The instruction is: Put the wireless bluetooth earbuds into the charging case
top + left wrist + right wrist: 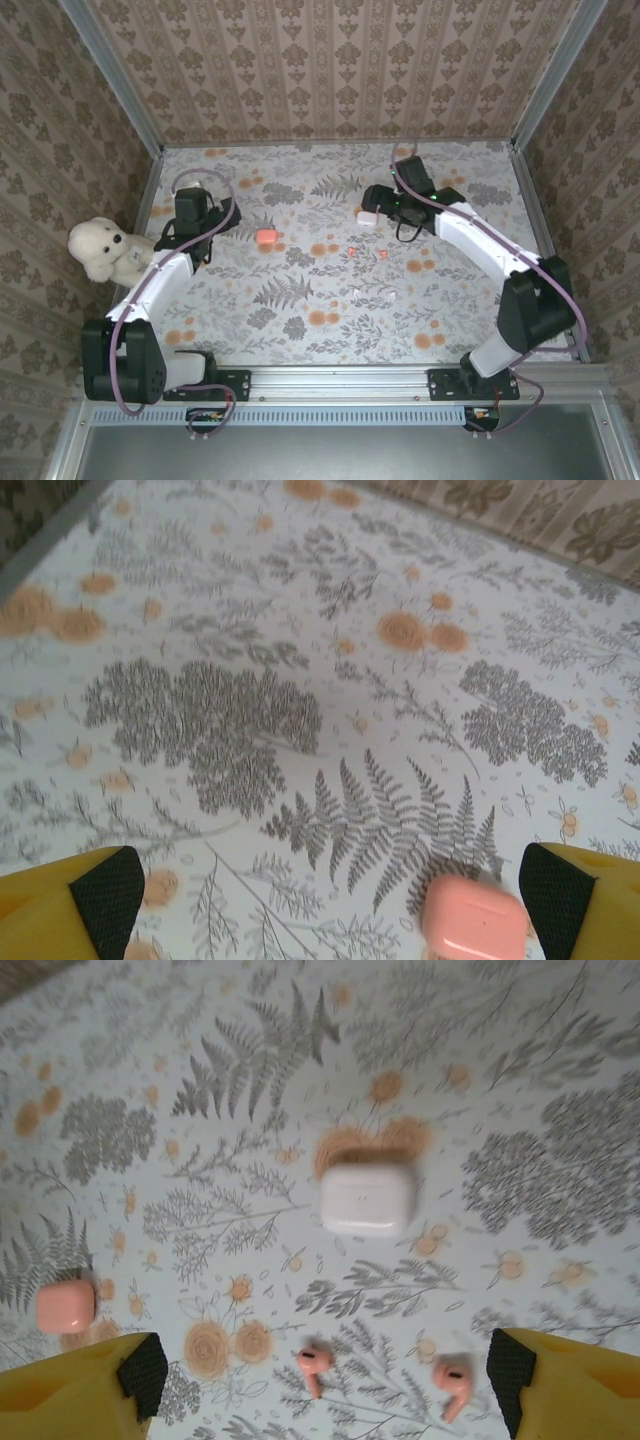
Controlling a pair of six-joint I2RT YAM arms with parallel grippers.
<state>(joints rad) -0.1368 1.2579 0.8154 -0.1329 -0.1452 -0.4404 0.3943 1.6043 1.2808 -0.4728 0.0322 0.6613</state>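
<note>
A closed white charging case [367, 1198] lies on the floral cloth, ahead of my right gripper [325, 1375]. That gripper is open, and two red-orange earbuds [313, 1365] [451, 1380] lie on the cloth between its fingers. From above, the right gripper [375, 205] hovers by the white case [367, 218], with the red-orange buds [352, 250] [383, 254] close by. Two white earbuds [357, 292] [392, 294] lie nearer the front. A closed pink case [475, 920] sits just inside the right finger of my open left gripper [330, 900], untouched. From above, the left gripper [222, 222] is left of the pink case [266, 238].
A white teddy bear [105, 250] sits at the table's left edge beside the left arm. Patterned walls and metal posts enclose the table on three sides. The table's rail [340, 378] runs along the front.
</note>
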